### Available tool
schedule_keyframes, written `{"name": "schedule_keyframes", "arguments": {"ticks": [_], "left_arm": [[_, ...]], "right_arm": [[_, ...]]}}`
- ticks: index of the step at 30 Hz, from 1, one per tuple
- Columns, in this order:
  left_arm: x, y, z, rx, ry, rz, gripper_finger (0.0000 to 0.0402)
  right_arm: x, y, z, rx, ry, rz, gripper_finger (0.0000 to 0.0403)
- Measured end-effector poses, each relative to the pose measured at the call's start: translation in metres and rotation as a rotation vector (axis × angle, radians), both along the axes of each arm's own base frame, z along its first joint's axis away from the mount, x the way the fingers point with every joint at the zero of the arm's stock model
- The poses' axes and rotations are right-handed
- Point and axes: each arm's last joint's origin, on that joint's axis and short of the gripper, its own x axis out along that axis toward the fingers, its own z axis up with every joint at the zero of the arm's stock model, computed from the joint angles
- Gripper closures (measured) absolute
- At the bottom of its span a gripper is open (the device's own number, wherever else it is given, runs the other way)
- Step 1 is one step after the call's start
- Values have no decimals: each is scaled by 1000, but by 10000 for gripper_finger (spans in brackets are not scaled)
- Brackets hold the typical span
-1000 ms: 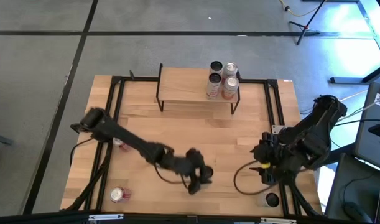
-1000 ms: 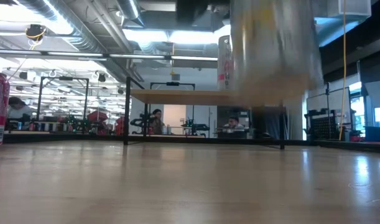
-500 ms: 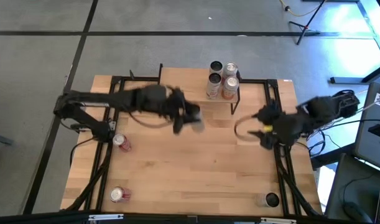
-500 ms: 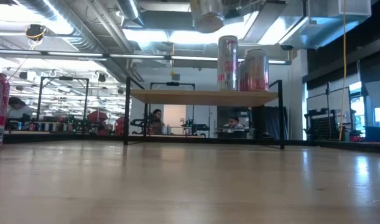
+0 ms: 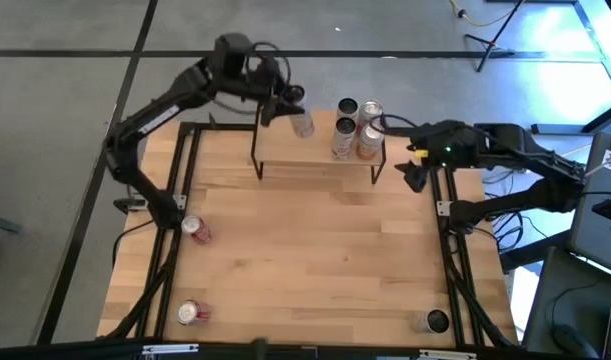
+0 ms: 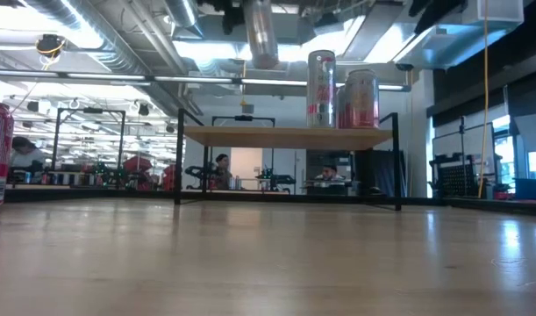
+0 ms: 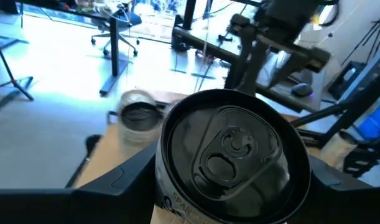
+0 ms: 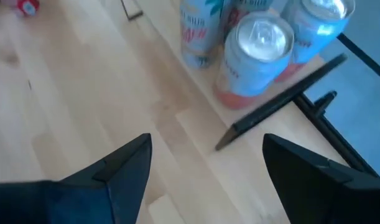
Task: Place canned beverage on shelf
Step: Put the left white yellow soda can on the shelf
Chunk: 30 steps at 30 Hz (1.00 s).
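One can [image 7: 232,158] is sitting clamped between the left gripper's [image 5: 282,103] fingers, hanging above the shelf [image 5: 315,150]. Four cans [image 5: 356,128] are standing farther along at the shelf's right end. Right gripper [image 5: 415,172] is waiting partly open, empty, beside them.

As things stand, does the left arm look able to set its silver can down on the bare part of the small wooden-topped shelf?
Probably yes. The left gripper holds the silver can above the light wooden shelf, whose board is bare there. The four standing cans crowd the other end, and the right gripper, open, sits beside that end.
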Motion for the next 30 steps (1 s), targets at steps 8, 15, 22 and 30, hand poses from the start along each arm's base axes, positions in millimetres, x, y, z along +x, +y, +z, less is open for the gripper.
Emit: {"name": "schedule_keyframes", "arguments": {"ticks": [8, 15, 22, 30], "left_arm": [[30, 46, -43, -21, 88, -22, 163], [46, 61, -72, 28, 148, -31, 163], [60, 69, -92, 77, 179, -50, 163], [69, 71, -103, 57, 172, -82, 157]], "right_arm": [[15, -19, -25, -16, -13, -89, 109], [17, -28, -60, 57, 81, -148, 109], [18, -33, -67, 63, 85, -166, 109], [18, -33, -67, 70, 80, -178, 109]]}}
